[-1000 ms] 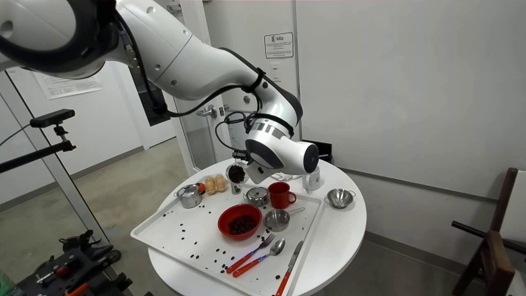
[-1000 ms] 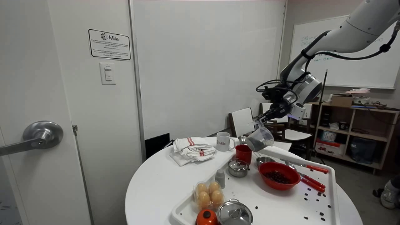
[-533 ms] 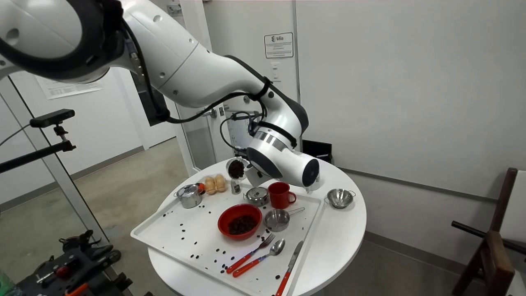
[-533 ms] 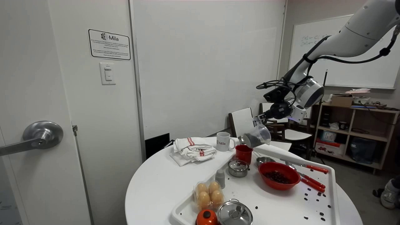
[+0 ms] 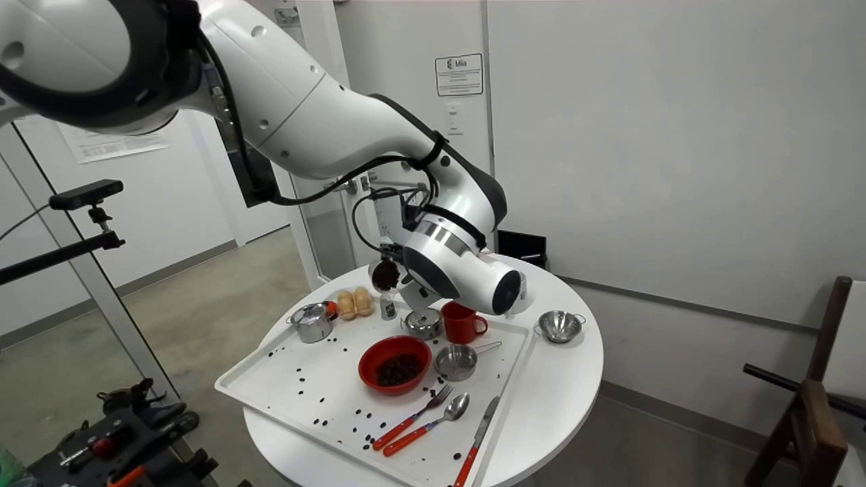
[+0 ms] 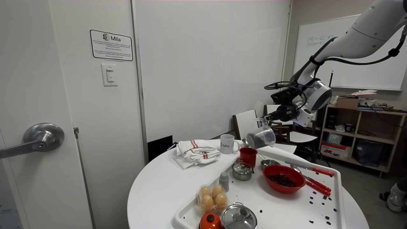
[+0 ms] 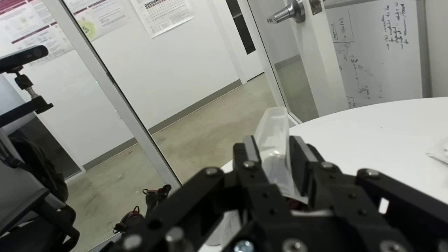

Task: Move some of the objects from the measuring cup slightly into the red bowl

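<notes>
My gripper point(image 7: 274, 148) is shut on the handle of a clear plastic measuring cup point(image 6: 267, 136), whose handle shows between the pads in the wrist view point(image 7: 274, 134). The cup hangs tilted in the air, its mouth facing the red bowl's side. Dark beans point(image 5: 386, 276) lie inside it. In an exterior view the cup appears above and behind the red cup. The glossy red bowl point(image 6: 283, 188) stands on the tray with dark beans in it; it also shows in the other exterior picture point(image 5: 371, 377). The measuring cup is apart from the bowl.
A white tray point(image 5: 325, 389) holds a red cup point(image 6: 247, 156), a lidded pot point(image 6: 242, 171), a small pan point(image 5: 456, 362), a shaker point(image 6: 224, 181), eggs point(image 6: 213, 198), a larger pot point(image 5: 312, 323), red-handled cutlery point(image 5: 406, 439) and stray beans. A white mug point(image 6: 227, 144) and cloth point(image 6: 197, 152) stand beyond.
The wrist has lowered and turned a little, and the measuring cup has tipped further and shifted slightly. The beans stay in the cup. The bowl and tray things have not moved.
</notes>
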Tool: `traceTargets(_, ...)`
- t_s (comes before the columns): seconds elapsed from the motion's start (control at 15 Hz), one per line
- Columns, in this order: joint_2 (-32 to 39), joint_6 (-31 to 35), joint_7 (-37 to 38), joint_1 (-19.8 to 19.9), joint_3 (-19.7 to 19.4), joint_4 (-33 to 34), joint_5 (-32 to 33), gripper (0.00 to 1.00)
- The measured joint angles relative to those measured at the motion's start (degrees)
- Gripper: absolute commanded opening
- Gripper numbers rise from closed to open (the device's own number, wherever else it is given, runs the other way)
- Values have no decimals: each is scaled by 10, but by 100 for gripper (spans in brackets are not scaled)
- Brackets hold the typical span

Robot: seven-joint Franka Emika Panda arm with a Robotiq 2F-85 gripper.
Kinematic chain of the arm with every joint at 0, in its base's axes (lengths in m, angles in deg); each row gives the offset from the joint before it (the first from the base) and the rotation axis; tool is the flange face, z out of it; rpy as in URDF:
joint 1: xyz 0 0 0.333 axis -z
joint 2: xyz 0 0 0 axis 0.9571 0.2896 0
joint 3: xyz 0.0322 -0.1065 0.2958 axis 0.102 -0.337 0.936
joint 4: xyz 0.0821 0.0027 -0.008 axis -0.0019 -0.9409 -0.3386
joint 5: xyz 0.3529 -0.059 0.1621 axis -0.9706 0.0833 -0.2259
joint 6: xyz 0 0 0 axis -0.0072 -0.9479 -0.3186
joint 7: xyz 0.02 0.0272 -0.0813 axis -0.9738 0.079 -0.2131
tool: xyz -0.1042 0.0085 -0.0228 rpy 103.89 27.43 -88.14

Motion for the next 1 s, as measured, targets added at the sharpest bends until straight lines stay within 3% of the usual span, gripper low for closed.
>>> traceTargets(0.53,-1,-98,-85,12,-11,-12,5,11)
traceTargets(1.0,-1,-177,-96,24,-21,-14,8,11)
